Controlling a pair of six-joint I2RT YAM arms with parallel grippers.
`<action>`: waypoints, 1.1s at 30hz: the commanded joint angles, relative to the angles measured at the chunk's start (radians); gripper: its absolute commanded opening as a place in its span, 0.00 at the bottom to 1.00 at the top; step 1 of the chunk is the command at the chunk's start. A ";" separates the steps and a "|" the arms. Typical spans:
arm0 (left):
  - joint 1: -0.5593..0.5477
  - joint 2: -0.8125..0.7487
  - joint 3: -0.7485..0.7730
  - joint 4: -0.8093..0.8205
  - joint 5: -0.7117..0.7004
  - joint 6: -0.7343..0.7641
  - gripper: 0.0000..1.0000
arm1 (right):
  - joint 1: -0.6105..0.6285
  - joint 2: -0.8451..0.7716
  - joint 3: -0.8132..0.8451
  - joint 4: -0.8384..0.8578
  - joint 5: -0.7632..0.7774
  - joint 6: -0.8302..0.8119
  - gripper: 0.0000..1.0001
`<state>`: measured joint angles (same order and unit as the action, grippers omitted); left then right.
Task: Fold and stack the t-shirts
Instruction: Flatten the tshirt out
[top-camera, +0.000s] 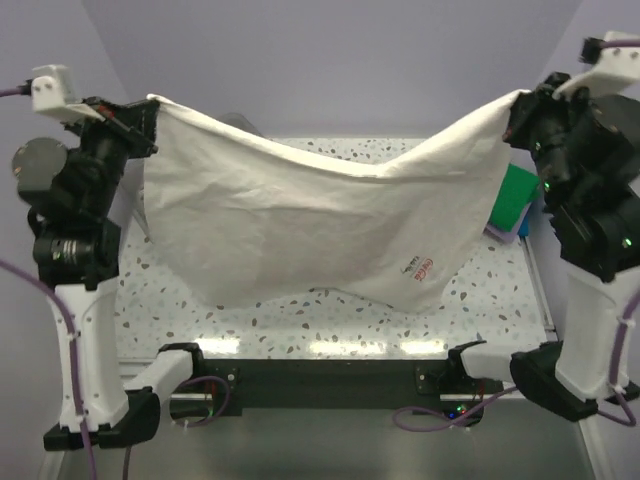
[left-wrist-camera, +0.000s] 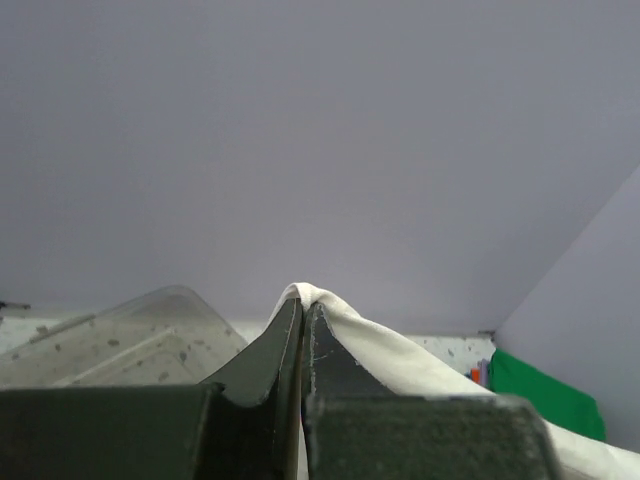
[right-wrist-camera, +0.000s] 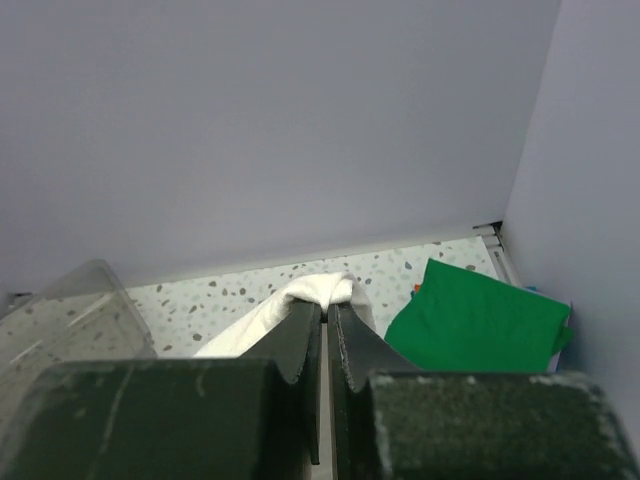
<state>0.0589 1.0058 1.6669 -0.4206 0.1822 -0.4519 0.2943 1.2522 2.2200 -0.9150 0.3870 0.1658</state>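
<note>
Cream-white t-shirt (top-camera: 300, 215), sagging, red-logoed.

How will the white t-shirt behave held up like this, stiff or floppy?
Likely floppy: the white t-shirt sags deeply between the left pincer and right pincer. Probably light, since small pinched corners carry it. Corners might slip if tugged.
</note>
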 joint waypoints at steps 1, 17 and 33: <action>0.007 0.115 -0.111 0.092 0.089 -0.034 0.00 | -0.003 0.133 0.015 0.120 0.055 -0.040 0.00; 0.009 0.030 -0.108 0.217 0.100 -0.129 0.00 | -0.004 0.071 0.073 0.226 0.044 0.000 0.00; 0.007 -0.257 0.080 0.002 -0.313 -0.028 0.00 | -0.004 -0.120 0.149 0.335 0.038 -0.106 0.00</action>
<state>0.0586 0.7376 1.7390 -0.3759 -0.0116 -0.5331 0.2943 1.1145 2.3703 -0.6296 0.3943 0.1108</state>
